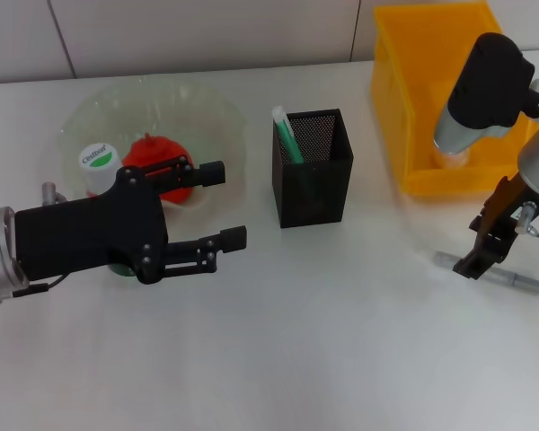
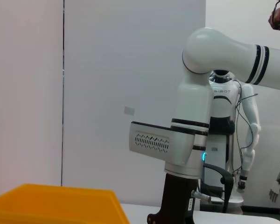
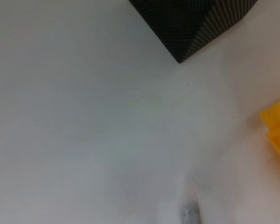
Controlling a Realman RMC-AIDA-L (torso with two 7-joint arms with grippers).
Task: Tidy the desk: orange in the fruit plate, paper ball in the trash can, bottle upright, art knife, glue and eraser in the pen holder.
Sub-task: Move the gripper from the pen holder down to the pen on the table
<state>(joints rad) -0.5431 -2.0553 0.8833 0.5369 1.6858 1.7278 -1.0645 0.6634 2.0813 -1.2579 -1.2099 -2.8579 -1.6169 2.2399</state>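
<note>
One grey art knife (image 1: 496, 272) lies on the desk (image 1: 341, 341) before the trash can (image 1: 404, 108), long axis crosswise, directly beneath the right gripper (image 1: 476, 256), whose finger spread I cannot tell, while the wide-open left gripper (image 1: 229, 205) hovers far off.

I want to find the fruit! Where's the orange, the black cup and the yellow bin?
orange (image 1: 153, 151): head view, on its top, showing behind the left hand.
pen holder (image 1: 316, 184): head view, on its front mesh wall.
trash can (image 1: 402, 99): head view, on its near-left wall.
</note>
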